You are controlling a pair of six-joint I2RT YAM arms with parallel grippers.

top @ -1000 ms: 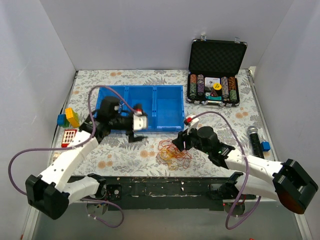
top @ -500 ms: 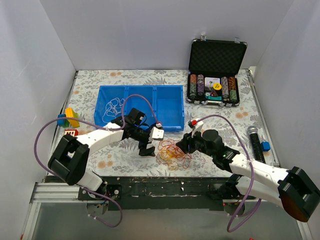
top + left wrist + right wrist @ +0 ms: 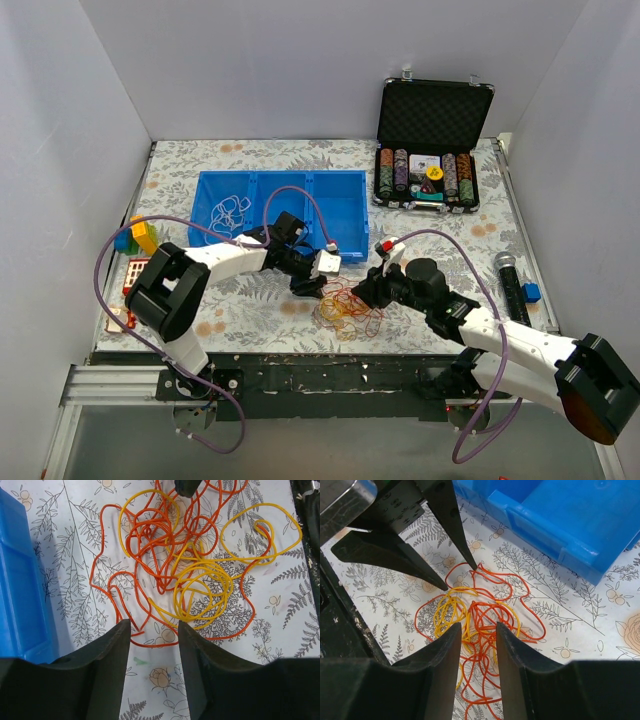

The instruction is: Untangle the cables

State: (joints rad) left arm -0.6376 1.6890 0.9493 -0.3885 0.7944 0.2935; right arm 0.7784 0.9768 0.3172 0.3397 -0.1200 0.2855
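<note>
Plain pale walls (image 3: 300, 60) enclose a floral-patterned table (image 3: 260, 155) on three sides; the light is soft and even.

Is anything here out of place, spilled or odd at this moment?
Only the red and orange-yellow cables stand out: one knotted heap on the table beside the blue bin. White cords lie apart in the bin's left compartment. Nothing looks spilled or damaged.
</note>
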